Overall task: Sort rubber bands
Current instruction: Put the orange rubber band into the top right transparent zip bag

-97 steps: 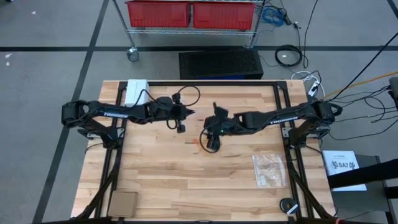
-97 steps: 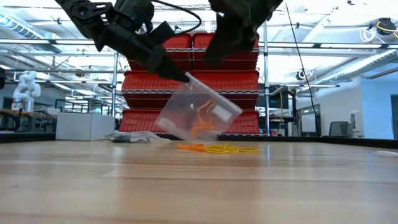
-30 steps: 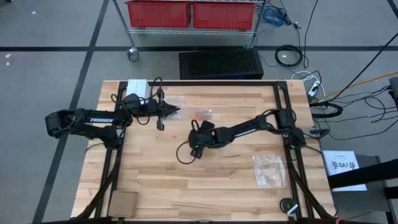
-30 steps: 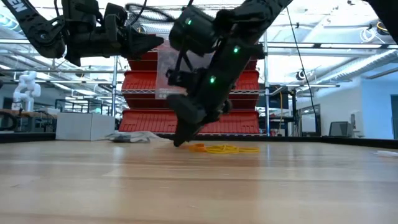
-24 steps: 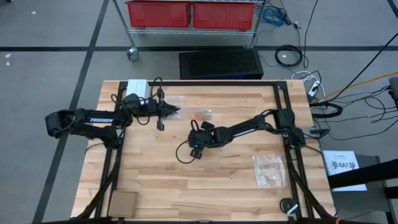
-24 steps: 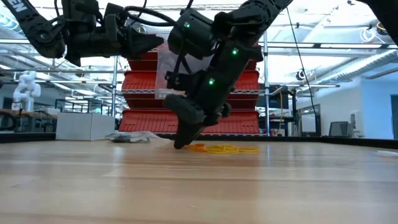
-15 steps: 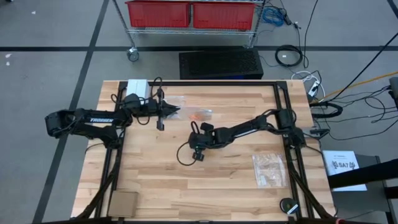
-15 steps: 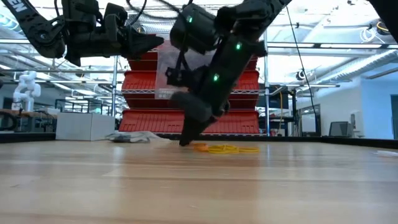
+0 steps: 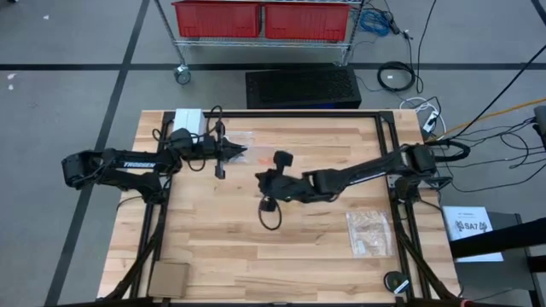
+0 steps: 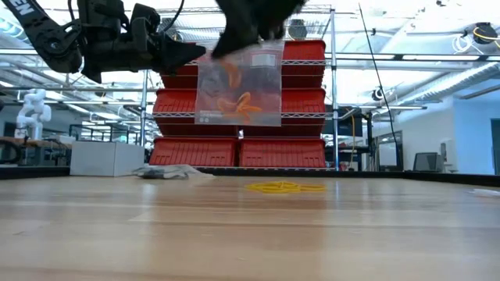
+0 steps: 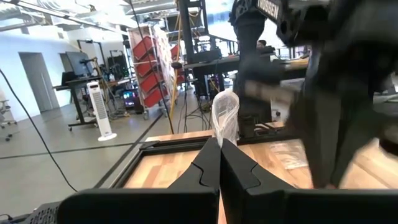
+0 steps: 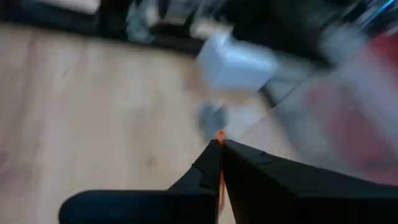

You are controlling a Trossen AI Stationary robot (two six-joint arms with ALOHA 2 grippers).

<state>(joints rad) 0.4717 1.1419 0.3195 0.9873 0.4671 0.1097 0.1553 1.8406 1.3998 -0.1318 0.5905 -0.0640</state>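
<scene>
**Claw pinches one orange band at the mouth of the hanging bag**

Right claw (image 12: 219, 144) is pressed together on a sliver of orange rubber band (image 12: 219, 135) that shows just at its fingertips. Its arm reaches long and nearly straight across the desk (image 9: 213, 247) from the right side, with the claw high above the wood, right at the top edge of the clear zip bag (image 10: 238, 86).

That bag hangs off the desk with several orange bands (image 10: 234, 101) already inside it. Below the bag and a little to one side, a loose pile of yellow bands (image 10: 281, 187) lies on the wood.

Left claw (image 11: 219, 142) is closed on the bag's upper edge, just beside the right claw. Its arm is bent and held level, so the bag dangles freely beneath.

My judgement is that these bands are almost weightless, soft and stretchy. They will snag on one another and cling to a fingertip, so a single strand is best nipped at the pile's edge and shaken loose over the bag. The bag's film is limp and slippery, and the top edge is the sensible hold.

Well apart from the hanging bag, toward the right arm's side, a second zip bag (image 9: 368, 232) lies flat. Beyond stands a rack of red bins (image 10: 242, 148).
</scene>
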